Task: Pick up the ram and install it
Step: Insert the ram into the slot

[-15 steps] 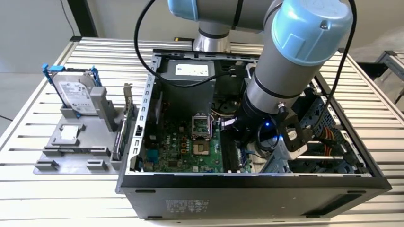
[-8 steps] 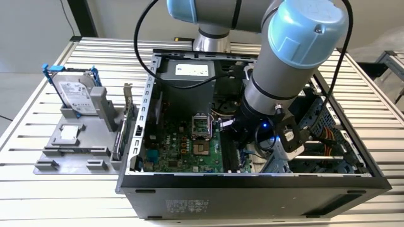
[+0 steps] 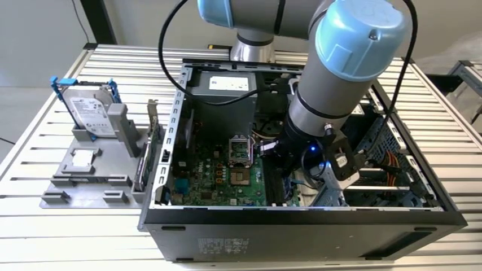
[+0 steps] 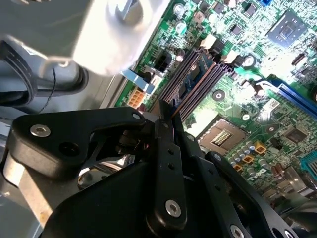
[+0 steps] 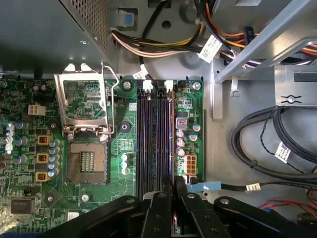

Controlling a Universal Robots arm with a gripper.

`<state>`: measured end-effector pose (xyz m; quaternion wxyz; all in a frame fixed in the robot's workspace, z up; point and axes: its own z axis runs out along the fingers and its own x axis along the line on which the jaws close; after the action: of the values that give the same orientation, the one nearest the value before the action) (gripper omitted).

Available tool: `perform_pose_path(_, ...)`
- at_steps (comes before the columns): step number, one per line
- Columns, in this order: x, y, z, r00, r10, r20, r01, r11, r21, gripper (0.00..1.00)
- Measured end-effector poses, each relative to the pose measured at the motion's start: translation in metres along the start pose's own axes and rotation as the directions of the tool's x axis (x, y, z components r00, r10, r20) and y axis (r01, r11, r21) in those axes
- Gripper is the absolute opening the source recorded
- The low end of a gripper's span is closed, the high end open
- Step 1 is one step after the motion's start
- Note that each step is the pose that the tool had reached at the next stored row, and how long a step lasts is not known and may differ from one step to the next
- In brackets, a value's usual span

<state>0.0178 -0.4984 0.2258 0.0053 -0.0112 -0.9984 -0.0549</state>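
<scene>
The open computer case [image 3: 301,217] holds the motherboard [image 5: 124,129]. At its three o'clock side, over the memory slots [image 5: 153,139], the gripper [image 5: 173,186] pinches the ram [image 4: 190,79] edge-on. Seating well needs the stick parallel to its slot.

Grey, blue-capped robot arm [image 3: 331,84] angled steeply downward; black two-finger gripper [image 5: 173,186] with fingers nearly together, tips pointing down.
</scene>
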Motion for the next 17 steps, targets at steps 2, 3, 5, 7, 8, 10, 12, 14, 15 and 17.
perform_pose_path(2,0.0003,0.0005,0.0007,1.0000,0.000,0.0000,0.000,1.0000,-0.0002,0.00)
perform_pose_path(3,0.0005,0.0005,0.0009,1.0000,0.000,0.0000,0.000,1.0000,0.0000,0.00)
perform_pose_path(5,0.0006,0.0006,0.0015,1.0000,0.000,0.0000,0.000,1.0000,0.0000,0.00)
perform_pose_path(7,0.0006,0.0007,0.0027,1.0000,0.000,0.0000,0.000,1.0000,-0.0001,0.00)
perform_pose_path(8,0.0006,0.0008,0.0037,1.0000,0.000,0.0000,0.000,1.0000,0.0000,0.00)
perform_pose_path(10,0.0006,0.0011,0.0052,1.0000,0.000,0.0000,0.000,1.0000,0.0000,0.00)
perform_pose_path(12,0.0006,0.0016,0.0063,1.0000,0.000,-0.0001,0.000,1.0000,0.0001,0.00)
perform_pose_path(14,0.0006,0.0020,0.0068,1.0000,0.000,-0.0001,0.000,1.0000,0.0000,0.00)
perform_pose_path(15,0.0007,0.0022,0.0070,1.0000,0.000,0.0000,0.000,1.0000,-0.0002,0.00)
perform_pose_path(17,0.0006,0.0028,0.0072,1.0000,0.000,0.0000,0.000,1.0000,-0.0001,0.00)
